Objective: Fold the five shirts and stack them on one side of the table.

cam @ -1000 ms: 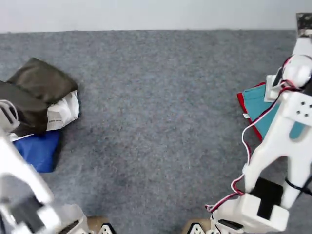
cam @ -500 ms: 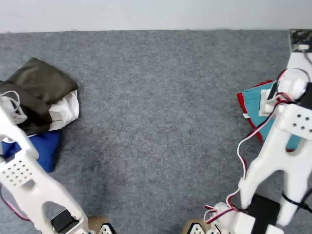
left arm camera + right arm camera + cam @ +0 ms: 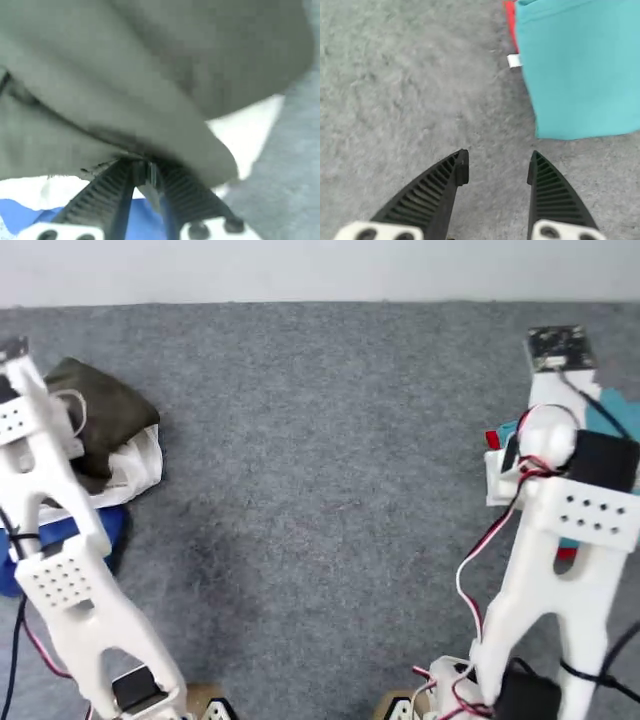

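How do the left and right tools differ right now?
The left tool is shut, pinching the olive shirt; the right tool is open and holds nothing. The left tool is pressed against cloth; the right tool hangs over bare carpet beside the teal shirt. Both have black ridged fingers.

No legible text anywhere, not even on the small white tag (image 3: 514,61) of the teal shirt (image 3: 575,65).

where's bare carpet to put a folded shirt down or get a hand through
The free patch is the wide middle of the grey carpet, between the left heap and the right stack. Crowded: the left side, with olive shirt, white shirt and blue shirt heaped; the right side, teal shirt over red shirt.
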Robot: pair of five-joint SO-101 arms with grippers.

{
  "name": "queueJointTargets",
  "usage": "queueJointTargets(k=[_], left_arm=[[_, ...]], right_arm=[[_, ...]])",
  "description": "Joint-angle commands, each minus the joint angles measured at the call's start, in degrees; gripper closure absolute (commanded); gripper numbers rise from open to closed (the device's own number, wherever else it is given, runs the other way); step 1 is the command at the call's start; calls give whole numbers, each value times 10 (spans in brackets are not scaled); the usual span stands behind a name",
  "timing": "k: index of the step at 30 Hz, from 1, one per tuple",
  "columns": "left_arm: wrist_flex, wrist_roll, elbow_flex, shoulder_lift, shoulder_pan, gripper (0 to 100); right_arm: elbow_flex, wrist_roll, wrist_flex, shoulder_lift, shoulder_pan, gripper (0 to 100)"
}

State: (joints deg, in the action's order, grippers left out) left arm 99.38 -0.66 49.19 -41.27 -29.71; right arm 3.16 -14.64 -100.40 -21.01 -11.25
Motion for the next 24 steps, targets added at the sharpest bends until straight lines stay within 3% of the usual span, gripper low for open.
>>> queueJointTargets(k=[1, 5, 10, 17, 21, 24], left_arm=[[12, -4, -43, 139, 57, 987], [12, -2, -135, 272, 156, 987], [11, 1, -232, 406, 333, 987], [11, 119, -375, 473, 597, 987], [11, 171, -446, 473, 717, 987], [11, 212, -463, 476, 756, 986]], right_arm=[[-33, -5, 17, -34, 10, 800], [-90, -4, 44, -60, 9, 800], [-142, -4, 68, -105, 7, 800], [-186, -4, 98, -204, 1, 800], [-214, -4, 128, -262, -59, 800], [-258, -4, 153, -288, -126, 798]])
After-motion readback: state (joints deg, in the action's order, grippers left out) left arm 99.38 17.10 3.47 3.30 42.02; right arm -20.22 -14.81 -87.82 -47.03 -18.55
